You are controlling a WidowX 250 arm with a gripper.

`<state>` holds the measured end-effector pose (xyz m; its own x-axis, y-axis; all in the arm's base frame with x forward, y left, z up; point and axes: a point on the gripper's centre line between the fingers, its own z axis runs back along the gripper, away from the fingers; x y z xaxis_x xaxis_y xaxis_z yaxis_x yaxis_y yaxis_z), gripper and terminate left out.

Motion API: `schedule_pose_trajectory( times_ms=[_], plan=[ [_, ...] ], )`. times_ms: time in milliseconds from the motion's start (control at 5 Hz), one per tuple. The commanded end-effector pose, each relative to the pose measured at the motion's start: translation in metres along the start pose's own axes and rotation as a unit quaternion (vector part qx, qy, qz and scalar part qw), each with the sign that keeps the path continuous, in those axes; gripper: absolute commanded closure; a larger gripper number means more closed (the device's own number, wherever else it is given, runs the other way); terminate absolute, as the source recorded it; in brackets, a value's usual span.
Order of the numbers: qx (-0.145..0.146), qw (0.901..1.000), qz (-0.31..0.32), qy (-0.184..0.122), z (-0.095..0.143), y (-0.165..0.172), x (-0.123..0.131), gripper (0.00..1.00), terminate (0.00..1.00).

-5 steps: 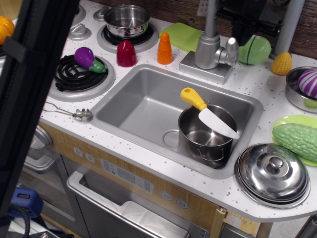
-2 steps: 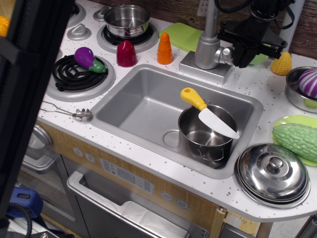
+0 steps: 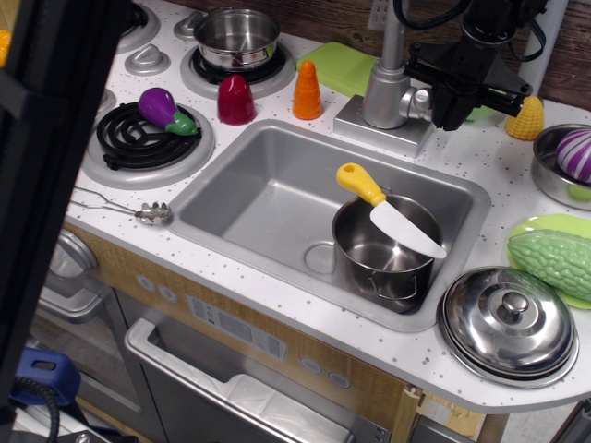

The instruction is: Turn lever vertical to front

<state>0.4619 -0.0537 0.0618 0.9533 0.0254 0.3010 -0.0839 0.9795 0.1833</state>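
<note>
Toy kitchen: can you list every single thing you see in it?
sink: 1, grey, middle of counter
faucet: 1, silver, behind sink
lever: 1, grey-silver, on faucet's right side, mostly hidden
pot in sink: 1, steel, sink's right corner
knife: 1, yellow handle, white blade, across that pot
pot on burner: 1, steel, back
eggplant: 1, purple, on black coil burner
lid: 1, steel, front right
gourd: 1, green, on green plate, right
corn: 1, yellow, back right
cones: 2, orange and dark red, behind sink
tongs: 1, metal, left of sink
tool: 1, black, at the lever; open or shut unclear
</note>
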Motion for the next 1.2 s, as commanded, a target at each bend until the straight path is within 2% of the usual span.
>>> schedule_pose_trajectory(
  times_ms=[0, 200, 800, 1000],
  plan=[
    [0.025, 0.9974, 0.020, -0.064, 0.051, 0.034, 0.037, 1.00, 0.00],
    [0.023, 0.9976, 0.021, -0.061, 0.053, 0.035, 0.044, 1.00, 0.00],
    [-0.031, 0.9969, 0.051, -0.052, 0.023, 0.031, 0.019, 1.00, 0.00],
    [-0.039, 0.9965, 0.054, -0.049, 0.017, 0.031, 0.015, 1.00, 1.00]
  ],
)
